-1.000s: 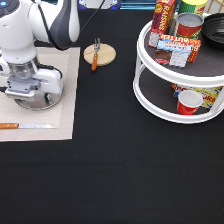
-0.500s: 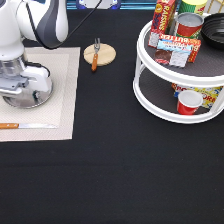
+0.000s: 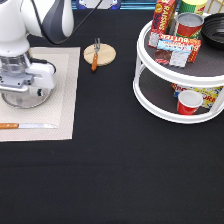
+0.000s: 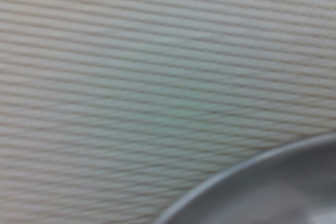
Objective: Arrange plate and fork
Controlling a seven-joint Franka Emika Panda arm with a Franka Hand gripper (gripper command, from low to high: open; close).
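While the gripper (image 3: 22,92) sits low over the plate (image 3: 30,101) on the mat (image 3: 62,100) at the exterior view's left, its jaws are hidden, so I cannot tell their state. The fork (image 3: 95,56) lies well apart toward the top right, across a coaster (image 3: 106,54), tines pointing up. A knife (image 3: 25,126) lies below the plate.

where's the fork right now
The fork lies across the round wooden coaster near the exterior view's top, just right of the placemat, apart from the gripper.
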